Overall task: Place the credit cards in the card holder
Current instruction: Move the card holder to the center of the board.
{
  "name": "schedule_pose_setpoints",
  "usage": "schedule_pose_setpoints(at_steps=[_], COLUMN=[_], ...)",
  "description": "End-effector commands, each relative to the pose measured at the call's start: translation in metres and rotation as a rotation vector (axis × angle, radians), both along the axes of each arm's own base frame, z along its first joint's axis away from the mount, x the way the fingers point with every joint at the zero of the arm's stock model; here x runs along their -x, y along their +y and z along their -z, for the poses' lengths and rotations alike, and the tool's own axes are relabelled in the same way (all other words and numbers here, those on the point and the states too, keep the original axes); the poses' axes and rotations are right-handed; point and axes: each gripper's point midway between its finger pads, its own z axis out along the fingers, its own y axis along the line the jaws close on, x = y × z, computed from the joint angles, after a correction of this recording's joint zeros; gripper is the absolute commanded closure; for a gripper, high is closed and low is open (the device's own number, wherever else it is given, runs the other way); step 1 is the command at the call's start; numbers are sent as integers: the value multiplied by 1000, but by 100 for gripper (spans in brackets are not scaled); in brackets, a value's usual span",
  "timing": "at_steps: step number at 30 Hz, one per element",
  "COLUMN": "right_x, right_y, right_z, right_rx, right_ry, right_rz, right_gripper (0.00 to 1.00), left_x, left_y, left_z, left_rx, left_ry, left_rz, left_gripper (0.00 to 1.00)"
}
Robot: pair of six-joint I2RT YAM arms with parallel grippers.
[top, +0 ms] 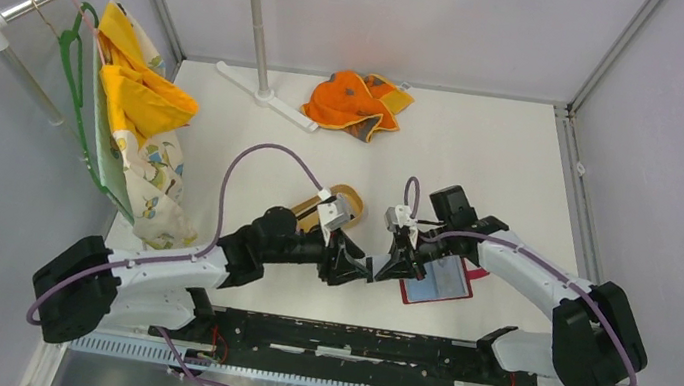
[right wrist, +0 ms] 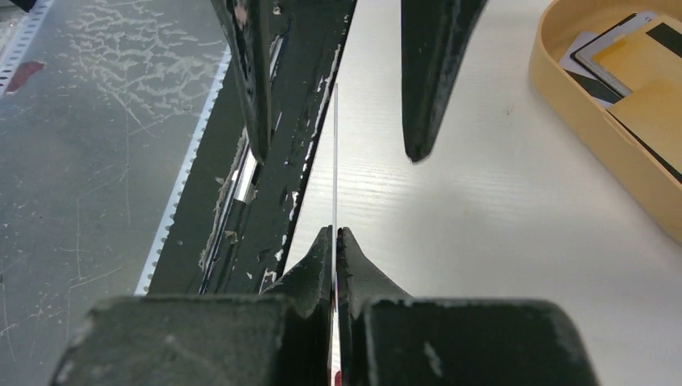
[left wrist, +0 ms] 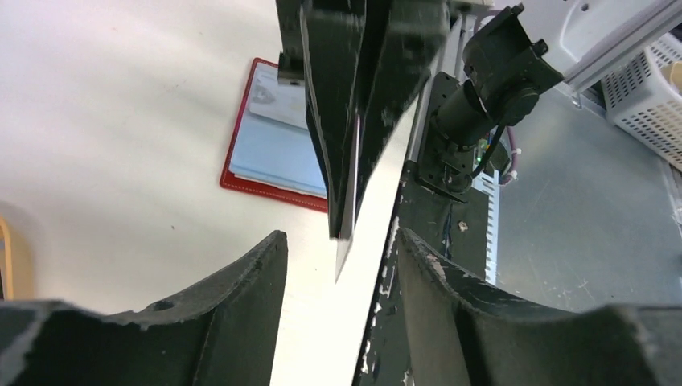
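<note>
A thin credit card (right wrist: 334, 153), seen edge-on, is pinched upright in my right gripper (right wrist: 334, 233), which is shut on it. In the left wrist view the card's lower corner (left wrist: 344, 253) hangs between the spread fingers of my left gripper (left wrist: 339, 237), which is open and does not touch it. The two grippers meet tip to tip above the table, left (top: 358, 268) and right (top: 388, 265). The red card holder (top: 442, 281) lies open under the right arm, pale blue inside (left wrist: 273, 153). More credit cards (right wrist: 615, 60) lie in the tan tray (right wrist: 595, 129).
The oval wooden tray (top: 345, 201) sits behind the left wrist. An orange cloth (top: 356, 102) lies at the back, next to a white stand (top: 266, 94). Clothes hang on a green hanger (top: 132, 113) at the left. A black rail (top: 347, 340) runs along the near edge.
</note>
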Motion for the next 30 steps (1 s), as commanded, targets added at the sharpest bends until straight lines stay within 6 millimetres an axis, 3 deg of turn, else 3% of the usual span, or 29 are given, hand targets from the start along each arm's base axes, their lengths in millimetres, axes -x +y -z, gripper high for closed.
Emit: schedule_pose_setpoints(at_steps=[1, 6, 12, 21, 26, 28, 30], right_x=[1, 1, 1, 0, 0, -1, -2], right_y=[4, 5, 6, 6, 6, 6, 6], right_z=[-27, -26, -25, -23, -21, -20, -19], right_rx=[-106, -114, -111, -105, -100, -98, -90], right_ry=[7, 41, 52, 69, 72, 68, 60], right_rz=[-38, -30, -28, -21, -19, -17, -12], right_gripper=[100, 100, 100, 100, 100, 100, 91], left_x=[-1, 2, -4, -6, -4, -4, -4], left_y=[12, 21, 13, -2, -11, -13, -14], left_z=[-30, -39, -40, -39, -39, -38, -36], left_rx=[198, 296, 305, 313, 308, 303, 298], left_ry=[-50, -41, -33, -7, 4, 7, 11], left_rz=[-78, -111, -116, -78, -40, -28, -29], left_gripper=[39, 35, 36, 48, 73, 93, 98])
